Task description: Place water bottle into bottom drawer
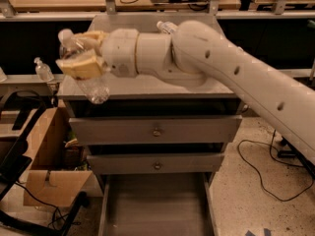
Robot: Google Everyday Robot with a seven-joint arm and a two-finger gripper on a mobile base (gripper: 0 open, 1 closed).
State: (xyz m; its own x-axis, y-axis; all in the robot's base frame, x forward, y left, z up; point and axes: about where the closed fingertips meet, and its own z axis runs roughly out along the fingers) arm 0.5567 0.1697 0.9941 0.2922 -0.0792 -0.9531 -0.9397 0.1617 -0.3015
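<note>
In the camera view, the gripper (78,50) is seen at the left front corner of the grey cabinet, above and just outside the edge of the tabletop (162,90). Its tan fingers (81,67) are clamped on the water bottle (96,87), one pad over the bottle's upper side and one across its middle. The bottle is held clear of the tabletop, tilted: its long axis runs from the white cap at 11 o'clock to the clear ribbed base at 5 o'clock, and the base hangs below the fingers.

The bottom drawer (157,205) is seen pulled open at the foot of the cabinet, its flat grey floor exposed. From the gripper it lies at about 5 o'clock, well apart and far lower, with the 2 knobbed drawer fronts (156,131) shut between them.

The coming move is judged to turn on this offset: the bottle must be carried to the right and forward of the cabinet face, then lowered past the 2 closed fronts. Since the base already points roughly toward the drawer, it is likely to arrive base first. A cardboard box (47,156) stands at 7 o'clock from the gripper, beside the cabinet.
</note>
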